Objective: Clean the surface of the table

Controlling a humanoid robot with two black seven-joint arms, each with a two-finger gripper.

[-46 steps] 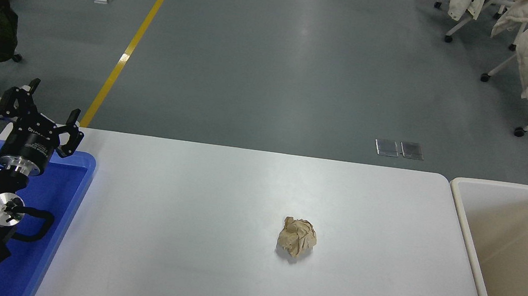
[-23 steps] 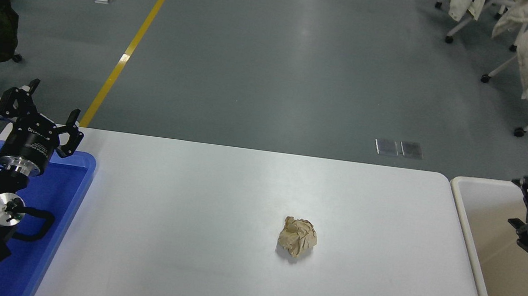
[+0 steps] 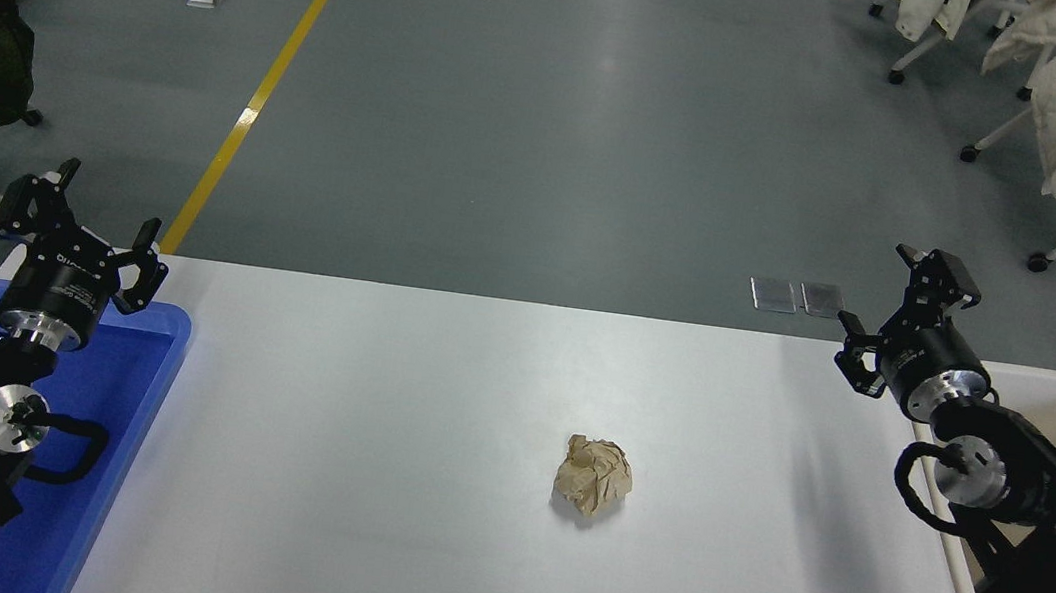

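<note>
At our right gripper [image 3: 897, 307]: fingers spread, empty, above the table's [image 3: 384, 480] far right corner.
Paper ball [image 3: 594, 476]: nearer us, leftward.
Our left gripper [image 3: 80, 226]: spread, over the tray [image 3: 116, 407].

The left gripper [image 3: 79, 216] stood parked at the lower left, its fingers spread apart and pointing away. The right gripper [image 3: 895, 303], raised on its bent arm, pointed up and forward, fingers spread wide.

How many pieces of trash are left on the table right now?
1: a crumpled brown paper ball lying near the middle of the table surface. Nothing else shows on it.
</note>
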